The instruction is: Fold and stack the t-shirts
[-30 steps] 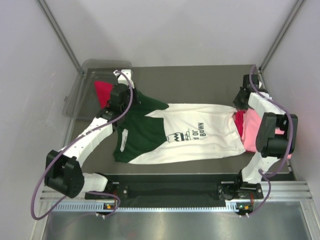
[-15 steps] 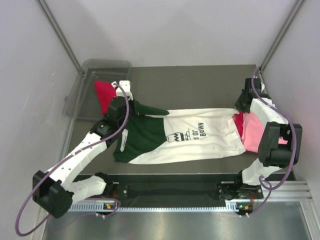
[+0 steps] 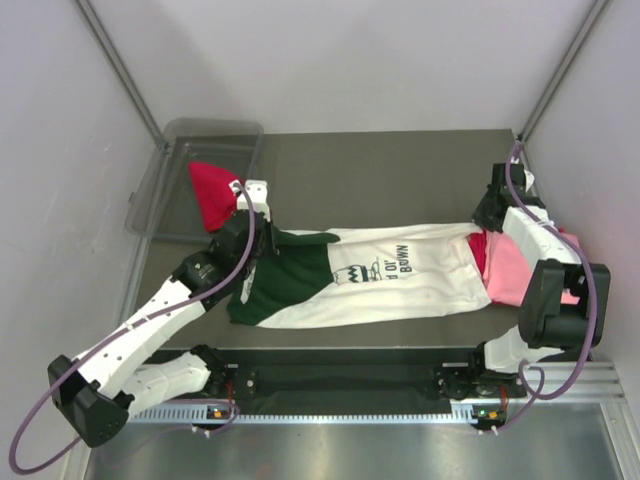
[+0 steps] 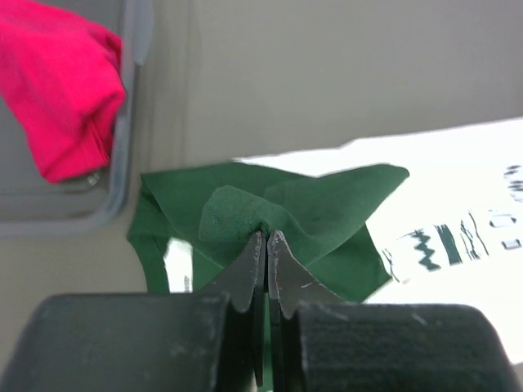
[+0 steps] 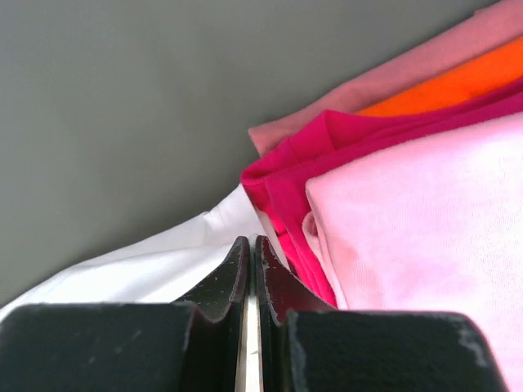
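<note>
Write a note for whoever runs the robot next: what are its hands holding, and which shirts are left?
Left gripper: shut on the white t-shirt's green sleeve.
Right gripper: shut, seemingly on that shirt's hem corner.
Done: pink t-shirt lies on a crimson t-shirt at the right.
Left: the white one lies spread out, unfolded; red t-shirt sits in the clear bin.

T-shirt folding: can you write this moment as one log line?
left gripper: shut on white t-shirt, green sleeve | right gripper: shut on white t-shirt, hem | pink t-shirt: right pile | red t-shirt: in bin
</note>
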You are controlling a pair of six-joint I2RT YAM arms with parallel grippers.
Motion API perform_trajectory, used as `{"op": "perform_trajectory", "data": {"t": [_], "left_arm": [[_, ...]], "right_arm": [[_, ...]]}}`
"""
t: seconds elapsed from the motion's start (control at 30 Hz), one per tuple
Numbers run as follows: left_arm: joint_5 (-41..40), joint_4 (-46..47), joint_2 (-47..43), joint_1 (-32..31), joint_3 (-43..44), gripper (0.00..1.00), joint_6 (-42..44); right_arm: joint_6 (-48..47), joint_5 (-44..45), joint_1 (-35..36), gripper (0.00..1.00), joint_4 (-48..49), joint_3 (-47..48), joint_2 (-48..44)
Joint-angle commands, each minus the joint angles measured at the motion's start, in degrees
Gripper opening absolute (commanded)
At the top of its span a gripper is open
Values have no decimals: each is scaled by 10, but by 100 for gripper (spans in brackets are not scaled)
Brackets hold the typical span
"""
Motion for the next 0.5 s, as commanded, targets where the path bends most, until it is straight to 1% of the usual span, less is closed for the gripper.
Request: {"op": "perform_trajectory", "data": {"t": [0.0,0.2,0.47], "left_arm": [[-12,-65,-21,-19,25,0,-46],[18,-123,-51,-27,11,0,-87],[86,-157,-90,-32,-15,0,-129]], "right_arm": [[5,20,-5,0,15,-14,-34],[7,24,-5,0,20,-39,-49],[11,34,-5,0,24,-68,-73]]}}
